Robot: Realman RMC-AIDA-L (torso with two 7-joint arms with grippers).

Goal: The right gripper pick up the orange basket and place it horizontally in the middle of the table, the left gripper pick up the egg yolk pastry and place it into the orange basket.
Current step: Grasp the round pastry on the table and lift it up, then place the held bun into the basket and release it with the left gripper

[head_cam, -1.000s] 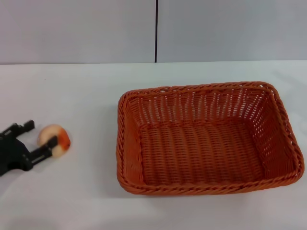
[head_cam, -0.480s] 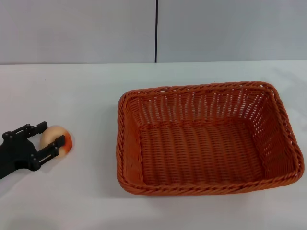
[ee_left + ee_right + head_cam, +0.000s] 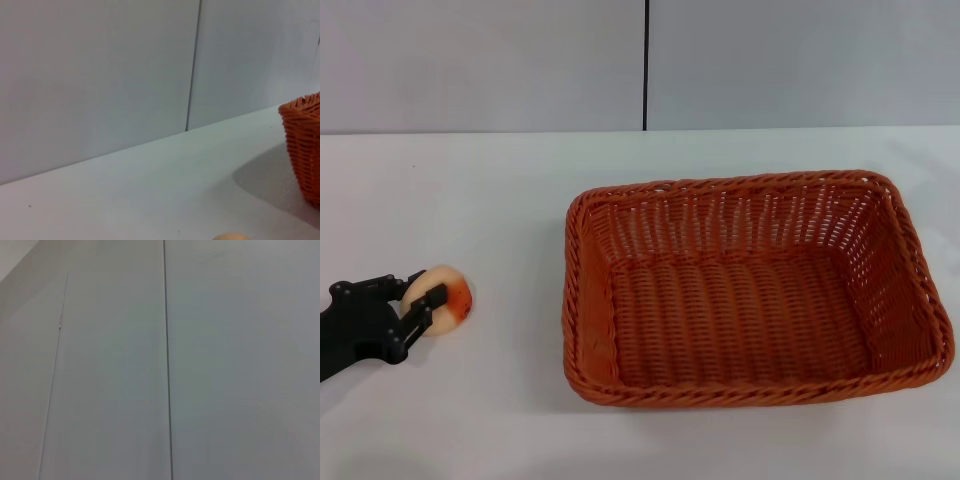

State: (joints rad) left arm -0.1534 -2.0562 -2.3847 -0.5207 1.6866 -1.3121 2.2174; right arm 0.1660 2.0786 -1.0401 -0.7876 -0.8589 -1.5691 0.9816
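Note:
The egg yolk pastry (image 3: 448,297), a small cream bun with an orange-red blotch, lies on the white table (image 3: 480,190) at the left. My left gripper (image 3: 426,296) reaches in from the left edge, its black fingers (image 3: 408,283) closed against the bun's two sides. The left wrist view catches only the top of the egg yolk pastry (image 3: 231,236) and one corner of the orange basket (image 3: 304,145). The orange basket (image 3: 760,385) sits lengthwise across the middle-right of the table, with nothing in it. The right gripper is out of view; its wrist camera faces the wall.
A grey panelled wall (image 3: 645,60) with a dark vertical seam runs behind the table. Bare white tabletop lies between the pastry and the basket's left rim (image 3: 570,300).
The left gripper's fingers, spread wide around the pastry half a second ago, have drawn together onto it. The pastry has shifted slightly. The basket has not moved.

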